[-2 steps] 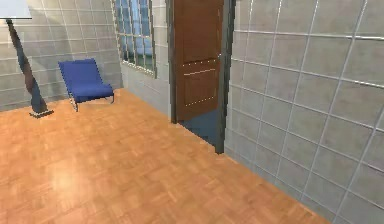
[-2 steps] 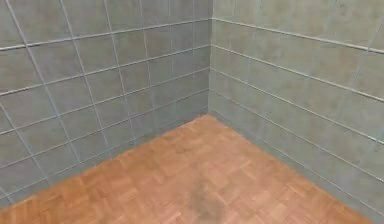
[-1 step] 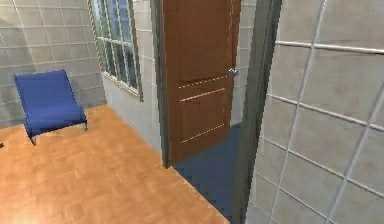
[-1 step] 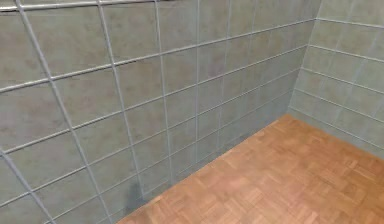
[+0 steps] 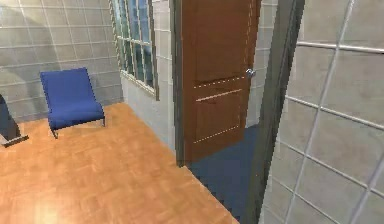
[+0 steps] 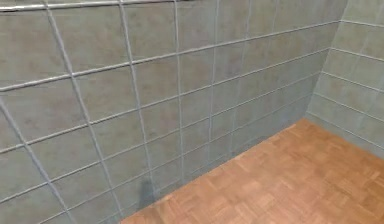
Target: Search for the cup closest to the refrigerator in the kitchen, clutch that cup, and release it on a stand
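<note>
Neither the state of the gripper nor the whereabouts of the cup can be told from these views, so places are given by the sides of each view instead.

In the forward view, a blue upholstered armchair with a sloping back (image 5: 70,97) stands on an orange-brown wooden parquet floor (image 5: 90,175) at the view's left, close to a wall of large grey-green square tiles (image 5: 50,35). At the left edge, just beside the chair, part of a dark object on a low base (image 5: 8,128) shows; what it is cannot be made out. Right of the chair, a window with a white frame and several panes (image 5: 133,45) sits in a tiled wall that runs toward the camera. Next to that wall stands a brown wooden panelled door (image 5: 215,75) in a grey frame (image 5: 178,90), with a small silver round knob (image 5: 250,72) on its right edge. Below and in front of the door, a strip of dark blue floor (image 5: 228,165) meets the parquet. At the view's right, a near wall of pale grey tiles (image 5: 335,130) stands between the camera and whatever lies past the door.

In the arm side view, a wall of the same grey-green tiles with light joints (image 6: 150,90) runs across the left and middle. It meets a second tiled wall (image 6: 358,70) in a corner at the view's right. Parquet floor (image 6: 290,180) lies at the foot of both walls, in the lower right.
</note>
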Motion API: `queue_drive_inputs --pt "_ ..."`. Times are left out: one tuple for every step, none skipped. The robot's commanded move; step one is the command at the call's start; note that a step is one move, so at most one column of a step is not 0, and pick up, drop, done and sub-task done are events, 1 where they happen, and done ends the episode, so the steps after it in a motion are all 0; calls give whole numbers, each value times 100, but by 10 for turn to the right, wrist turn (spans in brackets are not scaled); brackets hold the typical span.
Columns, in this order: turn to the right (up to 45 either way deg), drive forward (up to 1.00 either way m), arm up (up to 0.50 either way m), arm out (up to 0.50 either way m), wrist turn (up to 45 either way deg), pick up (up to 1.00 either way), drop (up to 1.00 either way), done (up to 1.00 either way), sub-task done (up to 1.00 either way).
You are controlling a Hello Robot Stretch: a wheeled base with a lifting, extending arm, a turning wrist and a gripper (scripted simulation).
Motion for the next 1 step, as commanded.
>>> queue_drive_inputs --pt "0 90 0 0 0 0 0 0 0"
